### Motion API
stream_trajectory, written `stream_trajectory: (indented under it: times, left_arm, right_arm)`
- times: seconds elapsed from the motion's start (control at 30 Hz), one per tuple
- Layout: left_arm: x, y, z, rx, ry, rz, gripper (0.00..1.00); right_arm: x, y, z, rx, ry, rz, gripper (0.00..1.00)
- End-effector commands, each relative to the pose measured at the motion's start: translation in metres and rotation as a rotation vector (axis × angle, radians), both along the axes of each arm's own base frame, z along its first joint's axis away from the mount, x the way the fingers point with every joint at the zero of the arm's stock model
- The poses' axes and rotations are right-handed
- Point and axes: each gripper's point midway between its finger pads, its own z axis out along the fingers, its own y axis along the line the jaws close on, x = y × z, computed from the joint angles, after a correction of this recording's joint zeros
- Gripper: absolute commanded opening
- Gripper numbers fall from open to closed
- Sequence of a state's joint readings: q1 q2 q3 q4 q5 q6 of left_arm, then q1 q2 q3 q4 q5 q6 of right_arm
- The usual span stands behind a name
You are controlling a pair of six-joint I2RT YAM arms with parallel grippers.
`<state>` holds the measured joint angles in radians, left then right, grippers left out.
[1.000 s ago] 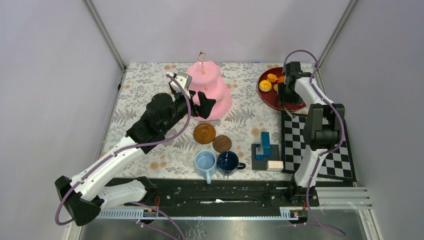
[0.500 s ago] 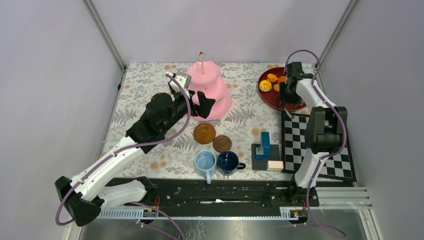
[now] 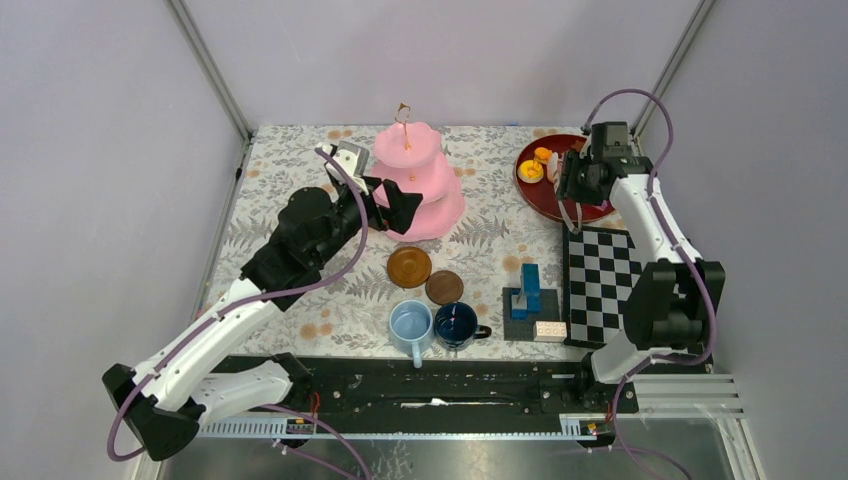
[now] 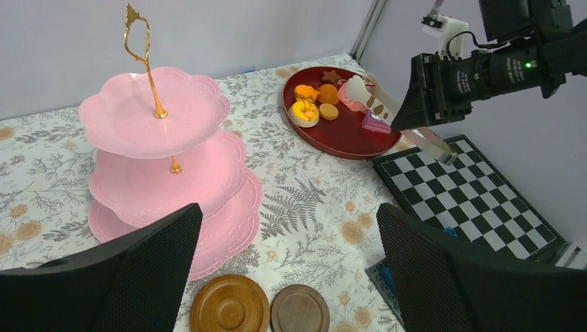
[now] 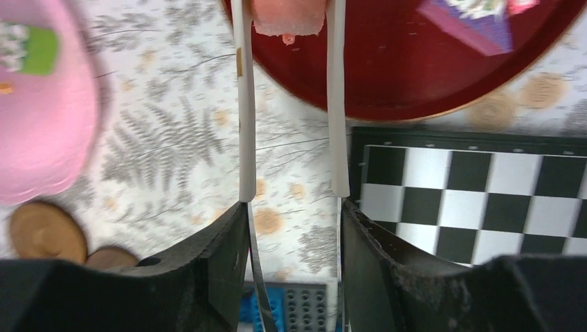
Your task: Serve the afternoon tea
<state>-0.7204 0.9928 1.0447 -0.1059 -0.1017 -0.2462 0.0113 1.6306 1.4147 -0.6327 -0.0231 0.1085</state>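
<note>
The pink three-tier stand (image 3: pixel 415 180) (image 4: pixel 163 138) stands at the back middle of the table. My left gripper (image 3: pixel 392 205) (image 4: pixel 287 211) hovers open and empty just in front of it, above two brown saucers (image 3: pixel 409 266) (image 3: pixel 444 287). My right gripper (image 3: pixel 580 180) (image 5: pixel 294 207) is shut on a pair of white-tipped tongs (image 5: pixel 246 104) (image 4: pixel 387 111). The tongs pinch a pink pastry (image 5: pixel 287 17) over the near-left edge of the dark red tray (image 3: pixel 545 195) (image 4: pixel 346 142). Orange and yellow pastries (image 4: pixel 308 107) lie in the tray. A light-blue mug (image 3: pixel 411 325) and a dark-blue mug (image 3: pixel 455 323) sit near the front.
A blue block stack on a grey plate (image 3: pixel 527 290) stands right of the mugs. The black-and-white chequered board (image 3: pixel 610 280) lies under the right arm, just in front of the tray. Grey walls and frame posts close in the table at the back and sides.
The right arm has lifted and swung back from the tray while its jaws squeezed the tongs tighter round the pink pastry. The left gripper has drawn back slightly to the left.
</note>
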Motion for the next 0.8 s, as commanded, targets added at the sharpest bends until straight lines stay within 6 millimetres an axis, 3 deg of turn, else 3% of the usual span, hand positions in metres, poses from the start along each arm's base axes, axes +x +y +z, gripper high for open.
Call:
stream_trajectory:
  times: [0.0, 0.17, 0.37, 0.57, 0.77]
  left_arm:
    - [-0.004, 0.006, 0.019, -0.051, -0.044, 0.008, 0.99]
    - [-0.002, 0.009, 0.019, -0.049, -0.046, 0.019, 0.99]
    - [0.001, 0.014, 0.017, -0.038, -0.053, 0.051, 0.99]
    - [-0.005, 0.017, 0.026, -0.062, -0.069, 0.040, 0.99]
    - [-0.013, 0.020, 0.036, -0.086, -0.087, 0.030, 0.99]
  right_arm:
    - [-0.002, 0.053, 0.043, 0.237, -0.138, 0.089, 0.23]
    - [-0.014, 0.107, 0.053, 0.304, -0.172, 0.191, 0.23]
    - [-0.031, 0.161, 0.042, 0.347, -0.148, 0.269, 0.23]
    - [-0.063, 0.196, 0.029, 0.360, -0.116, 0.337, 0.22]
    - [-0.086, 0.212, 0.011, 0.320, -0.067, 0.397, 0.22]
